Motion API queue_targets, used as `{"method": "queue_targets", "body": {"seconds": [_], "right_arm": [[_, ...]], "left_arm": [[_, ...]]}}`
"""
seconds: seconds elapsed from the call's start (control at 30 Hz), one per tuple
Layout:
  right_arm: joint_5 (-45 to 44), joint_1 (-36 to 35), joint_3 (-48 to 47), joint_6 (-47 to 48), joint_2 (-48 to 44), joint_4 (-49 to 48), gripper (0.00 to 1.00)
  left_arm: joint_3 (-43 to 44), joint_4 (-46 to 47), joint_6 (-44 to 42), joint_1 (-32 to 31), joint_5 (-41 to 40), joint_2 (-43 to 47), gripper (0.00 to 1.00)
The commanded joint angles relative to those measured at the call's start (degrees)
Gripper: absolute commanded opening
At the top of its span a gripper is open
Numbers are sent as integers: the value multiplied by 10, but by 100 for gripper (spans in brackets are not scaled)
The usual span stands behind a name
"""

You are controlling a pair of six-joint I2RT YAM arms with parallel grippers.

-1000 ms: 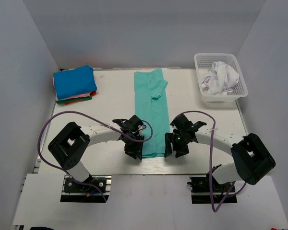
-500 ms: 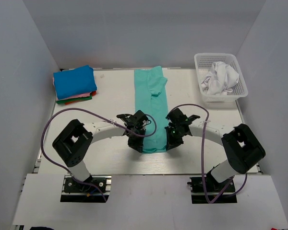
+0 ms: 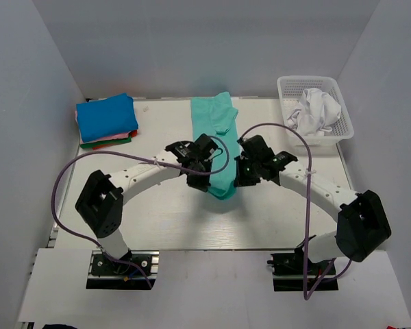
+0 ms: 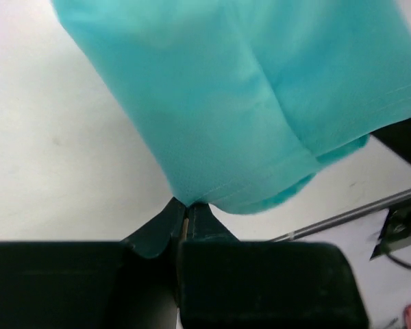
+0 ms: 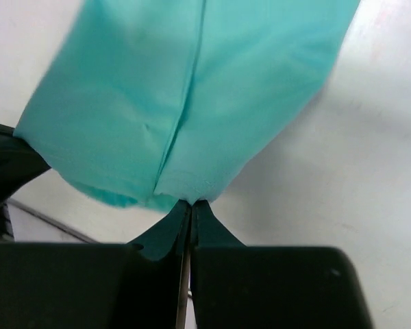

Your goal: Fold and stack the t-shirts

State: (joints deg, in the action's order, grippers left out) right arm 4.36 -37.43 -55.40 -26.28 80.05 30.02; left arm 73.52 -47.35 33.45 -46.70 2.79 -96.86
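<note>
Top external view showed a stack of folded shirts at upper left and a white shirt waiting in the basket at upper right. At centre, the left fingers and right fingers each pinched the near hem of the teal shirt. Its lengthwise fold looked done, the crosswise fold not yet.

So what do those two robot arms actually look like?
Both arms match: the left arm and right arm have slim white tubes joined by chunky black blocks, each trailed by a looping purple cable. The left gripper and right gripper are black with two thin fingers.
</note>
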Motion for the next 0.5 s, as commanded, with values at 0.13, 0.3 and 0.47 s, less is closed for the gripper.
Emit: {"method": "queue_targets", "body": {"seconds": [0.13, 0.3, 0.47], "right_arm": [[-122, 23, -134, 13, 60, -5, 0], [-156, 42, -243, 17, 137, -7, 0], [-176, 59, -354, 30, 219, -6, 0]], "left_arm": [[165, -84, 1, 57, -138, -55, 0], [304, -99, -18, 101, -155, -146, 0], [429, -99, -23, 150, -143, -214, 0]]}}
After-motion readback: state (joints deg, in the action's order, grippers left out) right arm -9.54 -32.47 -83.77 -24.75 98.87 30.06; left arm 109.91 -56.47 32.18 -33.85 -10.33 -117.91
